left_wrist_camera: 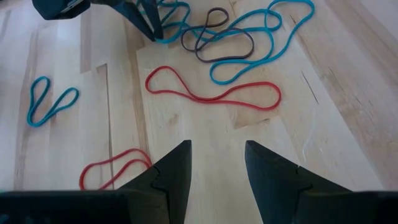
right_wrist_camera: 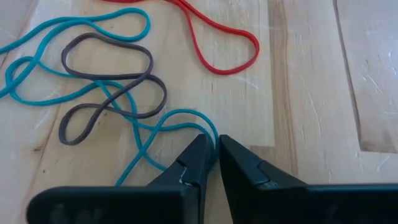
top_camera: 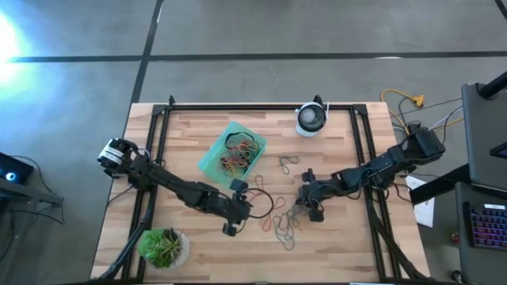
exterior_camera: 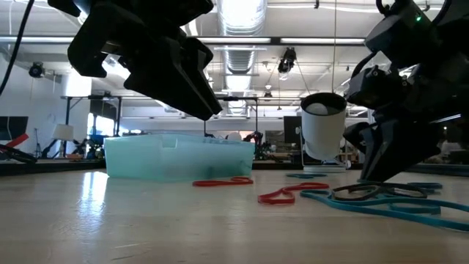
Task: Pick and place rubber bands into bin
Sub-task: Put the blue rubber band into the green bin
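The teal bin (top_camera: 212,161) sits on the table's far-middle part with several rubber bands inside it. More bands lie loose on the wood: a long red one (left_wrist_camera: 211,94), a grey one (right_wrist_camera: 109,78) and blue ones (left_wrist_camera: 261,43). My left gripper (left_wrist_camera: 217,155) is open and hovers above bare wood just short of the red band, near the bin (exterior_camera: 176,158). My right gripper (right_wrist_camera: 216,146) is down at the pile of loose bands (top_camera: 283,223), shut on a blue band. My right gripper pinches the blue rubber band at the bend of one loop (right_wrist_camera: 208,124), between its two fingertips. The fingers come from above, slanting down (exterior_camera: 381,165). The rest of the band lies slack on the table, tangled with the grey band.
A white-and-black round device (top_camera: 311,119) stands at the table's far edge and a potted plant (top_camera: 162,247) at the near left corner. Black frame rails (top_camera: 158,142) run along the table's sides. Yellow cables (top_camera: 405,100) lie off the table, far right.
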`<state>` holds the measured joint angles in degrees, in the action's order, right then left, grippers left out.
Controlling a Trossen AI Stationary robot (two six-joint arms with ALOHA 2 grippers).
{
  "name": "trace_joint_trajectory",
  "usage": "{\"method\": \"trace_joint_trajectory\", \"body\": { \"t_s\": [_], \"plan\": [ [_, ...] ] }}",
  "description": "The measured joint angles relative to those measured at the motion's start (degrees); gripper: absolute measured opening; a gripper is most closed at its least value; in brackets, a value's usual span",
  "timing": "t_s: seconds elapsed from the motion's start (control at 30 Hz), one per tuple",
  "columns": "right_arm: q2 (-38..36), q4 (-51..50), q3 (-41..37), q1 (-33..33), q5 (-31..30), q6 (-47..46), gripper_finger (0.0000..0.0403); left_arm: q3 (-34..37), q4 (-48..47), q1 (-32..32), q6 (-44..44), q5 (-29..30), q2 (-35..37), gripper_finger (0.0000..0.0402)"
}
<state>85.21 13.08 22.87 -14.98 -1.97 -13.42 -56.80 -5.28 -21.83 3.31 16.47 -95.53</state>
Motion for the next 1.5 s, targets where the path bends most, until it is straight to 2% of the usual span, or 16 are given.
{"method": "trace_joint_trajectory", "body": {
  "t_s": [0.2, 0.47, 1.0, 1.5],
  "plan": [
    [0.00, -0.02, 0.00, 0.00, -0.49, 0.30, 0.0047, 0.00, 0.02, 0.00, 0.00, 0.00, 0.00, 0.0135],
    [-0.11, -0.37, 0.00, 0.00, -1.25, 1.89, 0.0011, 0.00, 0.02, 0.00, 0.00, 0.00, 0.00, 0.0135],
    [-1.07, -0.70, -0.09, 0.04, -1.13, -1.06, 0.0009, 0.00, 0.00, 0.00, 0.00, -0.01, 0.00, 0.0135],
    [-1.07, -0.54, -0.09, 0.00, -2.72, -0.15, 0.0070, 0.00, 0.00, -0.01, 0.00, -0.02, 0.00, 0.0135]
  ]
}}
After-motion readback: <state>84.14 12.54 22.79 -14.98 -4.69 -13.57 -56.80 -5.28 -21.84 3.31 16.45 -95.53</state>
